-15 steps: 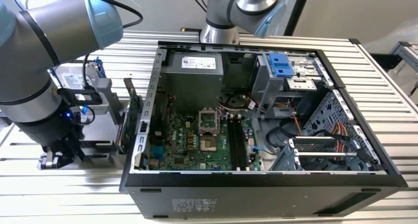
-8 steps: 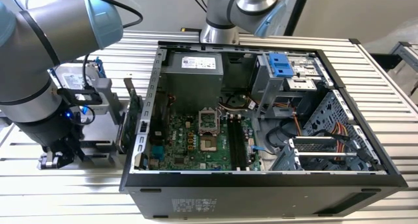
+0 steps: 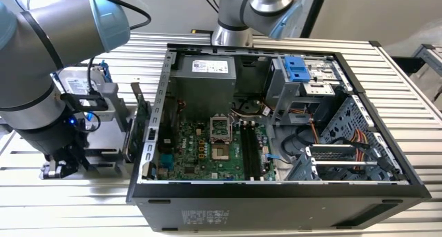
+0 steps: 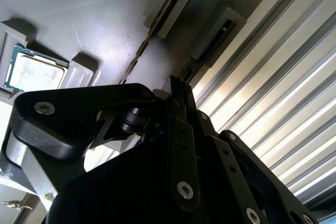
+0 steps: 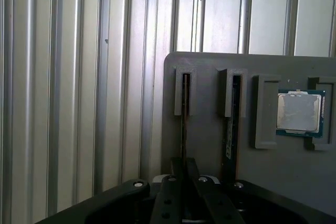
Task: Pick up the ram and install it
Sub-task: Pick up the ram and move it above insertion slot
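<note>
Over the ribbed silver metal table (image 5: 79,77), we see the black gripper (image 5: 184,165), jaws clenched on the thin dark green ram stick (image 5: 183,124) standing in a grey slotted holder (image 5: 210,129).

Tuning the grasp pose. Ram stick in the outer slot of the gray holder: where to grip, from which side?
Probably mid-length, pinching the two flat faces of the ram stick, coming straight down on its exposed long edge. It stands on edge in the gray holder; a slot block caps its end and a second stick stands beside it.
</note>
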`<state>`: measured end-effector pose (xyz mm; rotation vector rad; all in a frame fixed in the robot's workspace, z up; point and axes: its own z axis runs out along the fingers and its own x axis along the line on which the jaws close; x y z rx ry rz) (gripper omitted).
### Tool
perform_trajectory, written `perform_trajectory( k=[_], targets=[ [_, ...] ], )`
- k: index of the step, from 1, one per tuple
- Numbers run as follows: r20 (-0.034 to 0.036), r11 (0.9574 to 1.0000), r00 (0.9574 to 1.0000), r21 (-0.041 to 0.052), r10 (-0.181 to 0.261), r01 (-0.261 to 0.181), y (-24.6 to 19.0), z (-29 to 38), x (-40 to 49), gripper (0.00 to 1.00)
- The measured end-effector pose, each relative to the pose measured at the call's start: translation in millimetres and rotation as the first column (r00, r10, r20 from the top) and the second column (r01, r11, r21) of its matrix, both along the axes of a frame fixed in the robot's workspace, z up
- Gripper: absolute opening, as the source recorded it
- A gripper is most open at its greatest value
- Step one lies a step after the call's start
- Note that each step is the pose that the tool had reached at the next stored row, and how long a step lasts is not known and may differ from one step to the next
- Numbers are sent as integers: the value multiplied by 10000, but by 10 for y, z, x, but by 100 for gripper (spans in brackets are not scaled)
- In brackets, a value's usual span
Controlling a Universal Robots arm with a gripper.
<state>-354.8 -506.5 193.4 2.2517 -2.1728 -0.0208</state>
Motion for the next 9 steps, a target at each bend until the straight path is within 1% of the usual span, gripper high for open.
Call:
perform_trajectory(
  k=[4, 9],
  targets=[
    [1, 10000, 10000, 1, 0, 0, 0, 2, 0, 0],
    [-1, 10000, 10000, 0, 0, 0, 0, 22, 0, 0]
  ],
)
